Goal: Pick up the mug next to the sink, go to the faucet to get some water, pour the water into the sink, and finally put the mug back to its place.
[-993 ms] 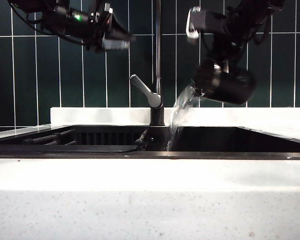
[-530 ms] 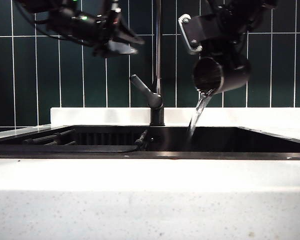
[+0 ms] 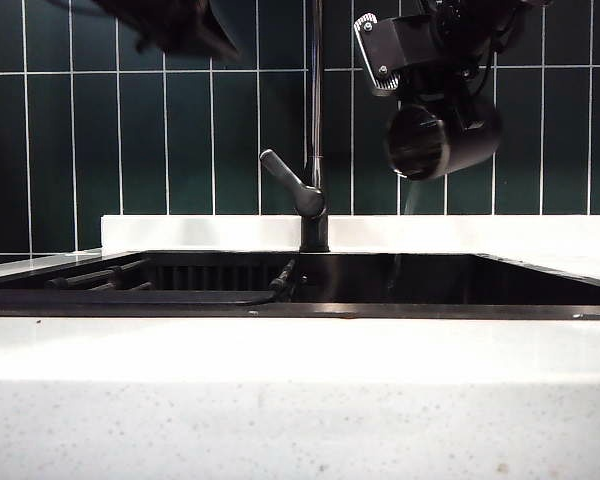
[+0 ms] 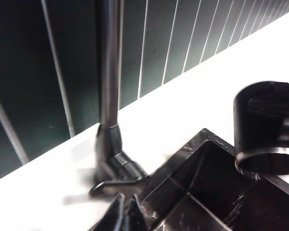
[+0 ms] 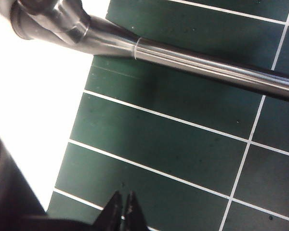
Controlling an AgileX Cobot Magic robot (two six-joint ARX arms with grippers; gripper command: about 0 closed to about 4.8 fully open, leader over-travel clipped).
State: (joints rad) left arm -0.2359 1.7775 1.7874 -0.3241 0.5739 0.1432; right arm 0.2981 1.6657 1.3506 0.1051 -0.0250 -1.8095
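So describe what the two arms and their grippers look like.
Both arms are black. The right gripper has thin, dark, pointed jaws; its wrist carries a silver metal bracket with screws and black cables. The left gripper shows slim dark jaws; its arm is a blurred black shape.

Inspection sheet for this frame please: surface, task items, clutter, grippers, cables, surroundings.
Surface: white speckled counter, bare.
Mug: tipped on its side above the sink, thin trickle falling.
Faucet: upright, lever angled up-left.
Clutter: nothing seen.
Right gripper: high on the right, fingertips together on the mug's handle.
Left gripper: high upper left, shut, holding nothing.
Cables: dark wiring on the right arm.
Surroundings: dark green tiled wall.
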